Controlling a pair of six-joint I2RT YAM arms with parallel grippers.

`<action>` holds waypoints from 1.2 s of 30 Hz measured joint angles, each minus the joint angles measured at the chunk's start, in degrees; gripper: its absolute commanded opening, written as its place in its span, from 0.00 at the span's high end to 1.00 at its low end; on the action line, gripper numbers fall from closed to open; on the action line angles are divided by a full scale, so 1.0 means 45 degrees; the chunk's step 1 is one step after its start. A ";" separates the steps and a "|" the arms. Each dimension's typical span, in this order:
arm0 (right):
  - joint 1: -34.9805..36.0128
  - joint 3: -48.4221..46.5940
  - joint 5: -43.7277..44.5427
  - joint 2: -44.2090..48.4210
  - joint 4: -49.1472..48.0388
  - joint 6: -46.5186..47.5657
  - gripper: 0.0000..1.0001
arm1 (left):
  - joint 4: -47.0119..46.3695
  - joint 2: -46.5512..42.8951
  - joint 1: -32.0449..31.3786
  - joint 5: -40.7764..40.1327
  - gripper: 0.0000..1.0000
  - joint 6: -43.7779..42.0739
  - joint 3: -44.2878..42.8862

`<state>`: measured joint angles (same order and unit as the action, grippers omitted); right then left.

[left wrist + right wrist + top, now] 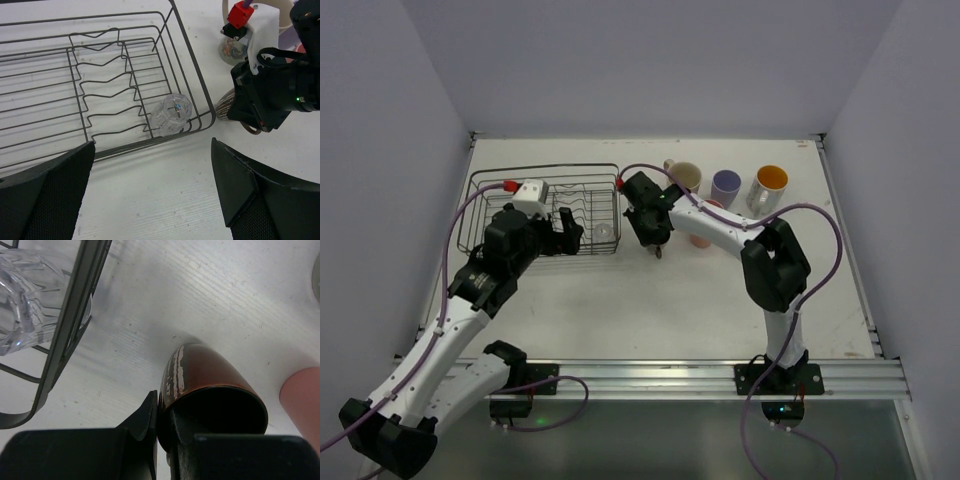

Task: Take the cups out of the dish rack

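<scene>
A: Which step?
B: The right claw (159,414) pinches the glossy brown cup (215,372) by its rim, just outside the dark wire dish rack (193,86). I'd lower it and release.
A: Then?
B: The clear glass cup (172,113) sits in the rack's corner, and the left claw (152,195) hangs wide before it.

In the right wrist view, the right gripper (159,412) hides the near wall of the brown cup (210,370) it pinches. The clear glass (22,300) is blurred and cut off at the upper left, behind a wire of the dish rack (70,315). The salmon-pink tumbler (302,400) is cropped by the right edge. In the top view that tumbler is mostly covered by the arm. In the left wrist view, the bottom edge cuts both fingers (50,200) of the left gripper (152,145), the left edge cuts the rack, and the cream mug (231,50) sits half hidden at the upper right.
</scene>
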<state>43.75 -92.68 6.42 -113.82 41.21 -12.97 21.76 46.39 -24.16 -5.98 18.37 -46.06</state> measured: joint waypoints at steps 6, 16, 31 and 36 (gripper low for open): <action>0.0000 0.0005 0.0039 -0.0262 0.0029 -0.0005 0.72 | -0.0175 0.0763 0.0000 0.0636 0.01 0.0126 0.0000; 0.0000 0.0612 0.0019 0.0287 -0.0442 0.0039 0.44 | -0.0714 0.2540 -0.0005 0.1739 0.13 0.0593 -0.0019; -0.0005 0.5396 -0.1137 0.7859 -0.4153 -0.0670 0.38 | -0.0865 0.6013 -0.0835 0.1263 0.35 0.0432 -0.1647; -0.0005 0.6946 -0.1316 0.9641 -0.5197 -0.0908 0.39 | -0.0806 0.7208 -0.1190 0.0622 0.27 0.0325 -0.2030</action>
<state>43.72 -61.43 0.49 -70.43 17.82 -17.06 18.13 78.83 -29.52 -3.18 19.84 -55.20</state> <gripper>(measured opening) 0.616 0.693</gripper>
